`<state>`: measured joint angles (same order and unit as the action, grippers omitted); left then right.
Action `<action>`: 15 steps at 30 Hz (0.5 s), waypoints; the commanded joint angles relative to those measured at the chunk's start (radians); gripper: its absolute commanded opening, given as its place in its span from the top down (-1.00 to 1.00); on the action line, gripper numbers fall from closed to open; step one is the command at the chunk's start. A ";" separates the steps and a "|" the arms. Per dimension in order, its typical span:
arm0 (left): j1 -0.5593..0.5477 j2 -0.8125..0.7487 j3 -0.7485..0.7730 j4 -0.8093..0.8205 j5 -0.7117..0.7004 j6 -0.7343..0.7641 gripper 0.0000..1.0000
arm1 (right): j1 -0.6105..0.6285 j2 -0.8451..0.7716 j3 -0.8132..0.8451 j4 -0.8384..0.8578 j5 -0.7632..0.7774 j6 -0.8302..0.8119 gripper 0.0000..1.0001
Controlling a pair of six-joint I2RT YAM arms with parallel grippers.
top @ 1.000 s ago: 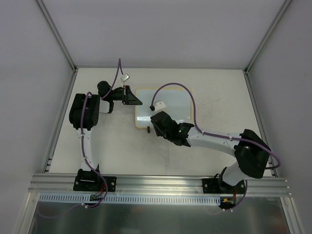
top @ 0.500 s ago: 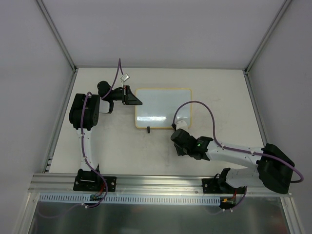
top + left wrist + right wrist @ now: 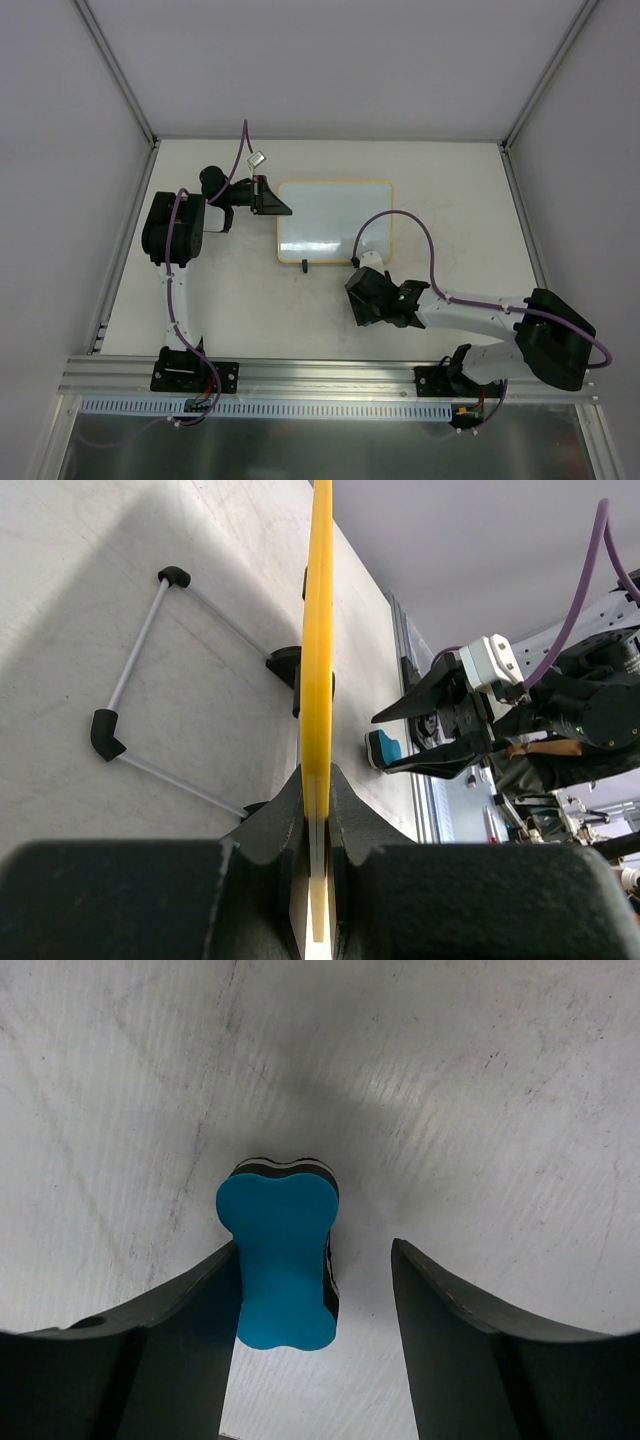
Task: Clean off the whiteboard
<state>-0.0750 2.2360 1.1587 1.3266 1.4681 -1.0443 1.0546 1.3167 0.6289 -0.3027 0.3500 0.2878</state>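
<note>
The whiteboard (image 3: 335, 220) sits near the centre of the tabletop (image 3: 450, 200). The left claw (image 3: 270, 198) is clamped tight on its yellow frame at the 9 o'clock edge. At the board's 5 o'clock, the right claw (image 3: 315, 1250) stands parted around a blue eraser (image 3: 280, 1260), which lies on the tabletop against one finger.

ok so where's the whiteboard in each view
top external: whiteboard just above centre, its left edge in the left end effector
left wrist: edge-on, yellow frame running up the middle
right wrist: not in it
shared landmark: the right end effector, seen in all three
</note>
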 commanded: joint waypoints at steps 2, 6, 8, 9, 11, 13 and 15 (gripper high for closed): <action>0.000 -0.010 0.026 0.266 0.081 -0.036 0.91 | 0.005 -0.027 0.005 -0.004 0.014 0.017 -0.28; 0.001 -0.012 0.027 0.269 0.083 -0.042 0.90 | 0.007 -0.039 0.005 -0.004 0.006 0.019 -0.46; 0.001 -0.010 0.026 0.270 0.081 -0.043 0.90 | 0.007 -0.042 0.008 -0.004 -0.002 0.014 -0.61; 0.001 -0.009 0.029 0.272 0.081 -0.046 0.89 | 0.005 -0.043 0.008 -0.004 -0.005 0.014 -0.63; 0.001 -0.009 0.027 0.275 0.081 -0.048 0.89 | 0.007 -0.042 0.008 -0.004 -0.011 0.016 -0.64; 0.001 -0.009 0.026 0.278 0.083 -0.048 0.89 | 0.010 -0.045 0.005 -0.004 -0.011 0.020 -0.65; 0.001 -0.010 0.027 0.279 0.080 -0.049 0.89 | 0.012 -0.060 0.000 -0.004 -0.005 0.024 -0.65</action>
<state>-0.0750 2.2360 1.1645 1.3270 1.4677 -1.0630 1.0573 1.2999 0.6289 -0.3031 0.3420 0.2893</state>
